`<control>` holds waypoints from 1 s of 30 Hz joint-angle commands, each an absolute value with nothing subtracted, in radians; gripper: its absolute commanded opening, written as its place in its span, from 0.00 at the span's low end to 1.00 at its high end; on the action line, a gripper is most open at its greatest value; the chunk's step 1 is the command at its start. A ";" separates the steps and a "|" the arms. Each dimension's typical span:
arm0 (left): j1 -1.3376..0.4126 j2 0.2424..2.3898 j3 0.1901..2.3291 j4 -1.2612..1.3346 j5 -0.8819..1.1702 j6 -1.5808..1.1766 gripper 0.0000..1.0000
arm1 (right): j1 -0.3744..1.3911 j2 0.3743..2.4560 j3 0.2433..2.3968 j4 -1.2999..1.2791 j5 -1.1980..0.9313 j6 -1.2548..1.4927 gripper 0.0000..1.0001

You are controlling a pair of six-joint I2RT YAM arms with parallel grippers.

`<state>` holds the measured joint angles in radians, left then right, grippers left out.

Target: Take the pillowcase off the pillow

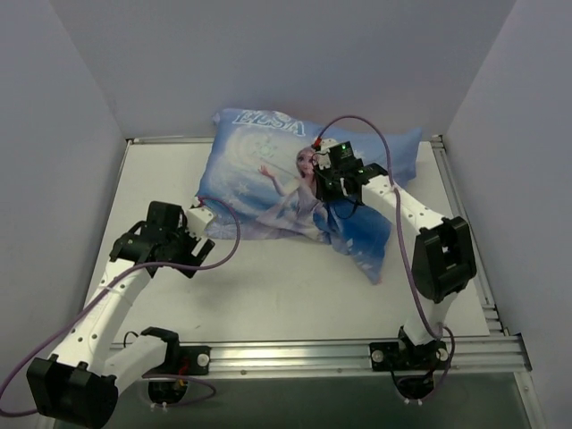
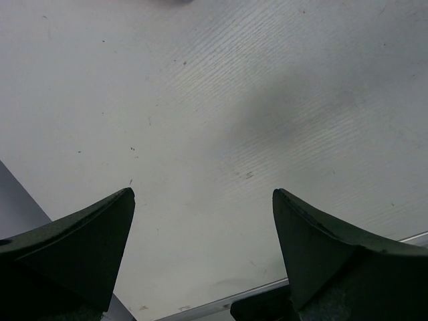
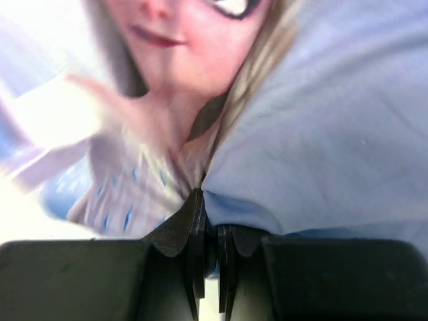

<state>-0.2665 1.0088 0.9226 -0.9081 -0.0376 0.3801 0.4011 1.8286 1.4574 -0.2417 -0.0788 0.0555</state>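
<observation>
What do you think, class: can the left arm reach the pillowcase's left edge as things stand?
Probably yes. The left gripper is open over bare table, close beside the left edge of the pillowcase, with nothing between them. The right gripper, shut on the fabric, sits further right, out of its way.

Blue pillowcase point(image 1: 259, 183), ice-princess and snowflake print, puffed full, lying at far centre of surface point(image 1: 268, 286), near-right corner trailing forward, pillow enclosed, not visible.
</observation>
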 commanded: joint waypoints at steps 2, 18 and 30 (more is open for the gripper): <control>-0.261 1.000 0.936 -0.871 0.000 0.431 0.94 | 0.410 1.682 1.355 -0.345 -0.386 0.032 0.00; -0.252 1.406 0.852 -0.552 -0.066 0.446 0.94 | 0.330 1.249 1.097 -0.479 0.220 0.380 1.00; -0.213 1.454 0.861 -0.508 0.018 0.450 0.02 | 0.046 1.348 0.810 -0.138 -0.104 0.385 0.90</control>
<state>-0.2211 1.4845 0.8421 -0.5697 -0.0238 0.4664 0.0540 1.2854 0.8227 -0.2325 -0.0666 0.3775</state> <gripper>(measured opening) 0.036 0.927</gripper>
